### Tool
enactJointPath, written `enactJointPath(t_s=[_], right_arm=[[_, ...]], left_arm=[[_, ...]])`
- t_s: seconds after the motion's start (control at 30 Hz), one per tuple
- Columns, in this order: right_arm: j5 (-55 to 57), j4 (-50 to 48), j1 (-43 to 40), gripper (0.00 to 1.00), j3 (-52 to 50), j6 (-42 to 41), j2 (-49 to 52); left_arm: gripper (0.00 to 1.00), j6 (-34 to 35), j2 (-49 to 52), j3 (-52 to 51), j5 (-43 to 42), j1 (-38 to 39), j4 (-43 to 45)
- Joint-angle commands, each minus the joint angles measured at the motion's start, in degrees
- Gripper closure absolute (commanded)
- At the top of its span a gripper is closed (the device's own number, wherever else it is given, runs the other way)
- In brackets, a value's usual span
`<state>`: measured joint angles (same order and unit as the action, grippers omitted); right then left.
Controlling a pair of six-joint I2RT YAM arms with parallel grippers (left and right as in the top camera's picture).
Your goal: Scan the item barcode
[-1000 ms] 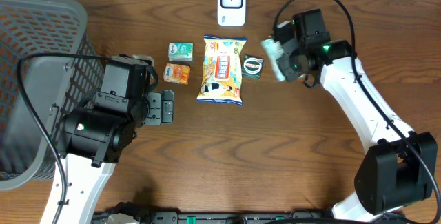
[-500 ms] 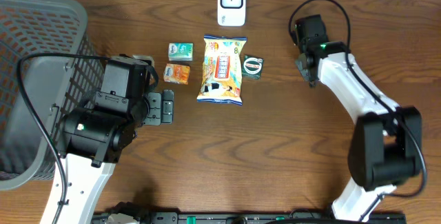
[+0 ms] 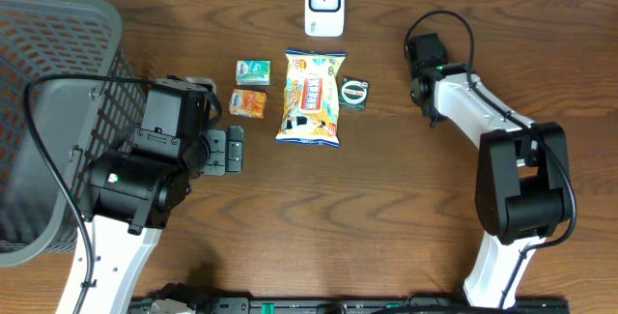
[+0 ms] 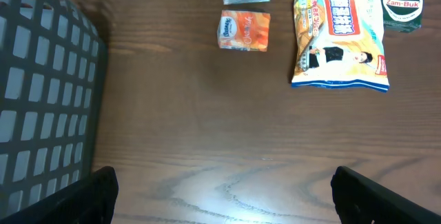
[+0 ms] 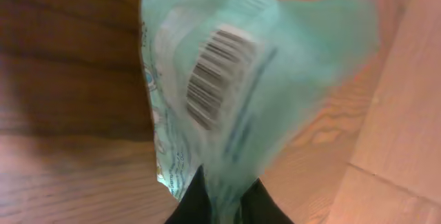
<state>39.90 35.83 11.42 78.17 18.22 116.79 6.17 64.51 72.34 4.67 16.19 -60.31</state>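
In the right wrist view a pale teal plastic packet (image 5: 255,93) fills the frame, blurred, with its black barcode (image 5: 213,79) facing the camera. My right gripper (image 5: 226,198) is shut on the packet's lower end, one dark finger (image 5: 195,202) on each side. From overhead the right gripper (image 3: 423,63) sits right of the white scanner (image 3: 324,5), and the wrist hides the packet. My left gripper (image 4: 224,200) stands wide open over bare wood, holding nothing; from overhead the left gripper (image 3: 224,150) is beside the basket.
A yellow-and-orange snack bag (image 3: 311,97) lies mid-table, with a square Zam-Buk box (image 3: 354,93) to its right and a small teal pack (image 3: 253,71) and an orange pack (image 3: 248,103) to its left. A grey mesh basket (image 3: 48,111) fills the left edge.
The right arm has swung away from the Zam-Buk box and turned its wrist, so the teal packet no longer shows from overhead. The left arm has not moved.
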Motion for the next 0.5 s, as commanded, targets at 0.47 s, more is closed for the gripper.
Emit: enactJointPath(t_s=[0.47], right_arm=[[-5.99,1.60,12.66,0.33,0.57,-1.05,0.42]], left_arm=[[0.02,-0.07,0.17,0.74,0.35,0.02,-0.31]])
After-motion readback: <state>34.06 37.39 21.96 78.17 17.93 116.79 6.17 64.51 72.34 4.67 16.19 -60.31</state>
